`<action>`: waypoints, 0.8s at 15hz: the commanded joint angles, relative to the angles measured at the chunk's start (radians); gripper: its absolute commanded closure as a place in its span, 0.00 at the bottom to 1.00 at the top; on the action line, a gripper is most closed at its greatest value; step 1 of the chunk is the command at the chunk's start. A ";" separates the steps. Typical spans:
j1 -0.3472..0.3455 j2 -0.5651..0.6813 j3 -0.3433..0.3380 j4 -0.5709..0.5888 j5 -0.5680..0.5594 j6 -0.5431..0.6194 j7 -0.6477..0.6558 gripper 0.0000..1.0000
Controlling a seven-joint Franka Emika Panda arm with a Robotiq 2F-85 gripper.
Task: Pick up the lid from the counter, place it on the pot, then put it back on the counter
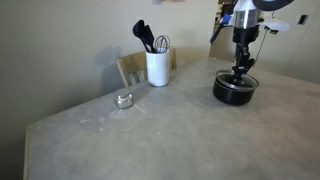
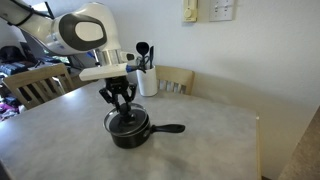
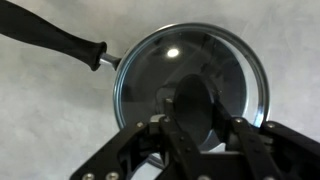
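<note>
The black pot sits on the grey counter point(image 1: 150, 140) in both exterior views point(image 1: 235, 92) point(image 2: 128, 131), and its long black handle point(image 2: 170, 128) points sideways. The glass lid point(image 3: 160, 70) with its metal rim is held just above the pot, a little off-centre. My gripper point(image 3: 198, 125) comes straight down over the pot in both exterior views point(image 1: 242, 70) point(image 2: 120, 108). Its fingers are closed on the lid's black centre knob point(image 3: 195, 105). The pot handle point(image 3: 60, 42) runs to the upper left in the wrist view.
A white utensil holder with dark utensils point(image 1: 157, 68) point(image 2: 147, 80) stands at the back of the counter. A small silver tin point(image 1: 123, 99) lies on the counter away from the pot. Wooden chairs point(image 1: 130, 68) point(image 2: 40, 85) stand behind the counter edges.
</note>
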 commanded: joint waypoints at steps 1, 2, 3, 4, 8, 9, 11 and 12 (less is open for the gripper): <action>-0.025 0.024 0.010 0.029 0.002 0.024 -0.030 0.86; -0.025 0.028 0.009 0.032 0.000 0.025 -0.028 0.86; -0.028 0.033 0.009 0.036 0.002 0.025 -0.029 0.86; -0.030 0.038 0.009 0.040 0.002 0.025 -0.030 0.86; -0.042 0.066 0.007 0.055 0.001 0.028 -0.027 0.86; -0.045 0.072 0.009 0.058 0.003 0.030 -0.028 0.86; -0.048 0.078 0.011 0.061 0.004 0.031 -0.028 0.86; -0.049 0.078 0.012 0.061 0.006 0.030 -0.029 0.86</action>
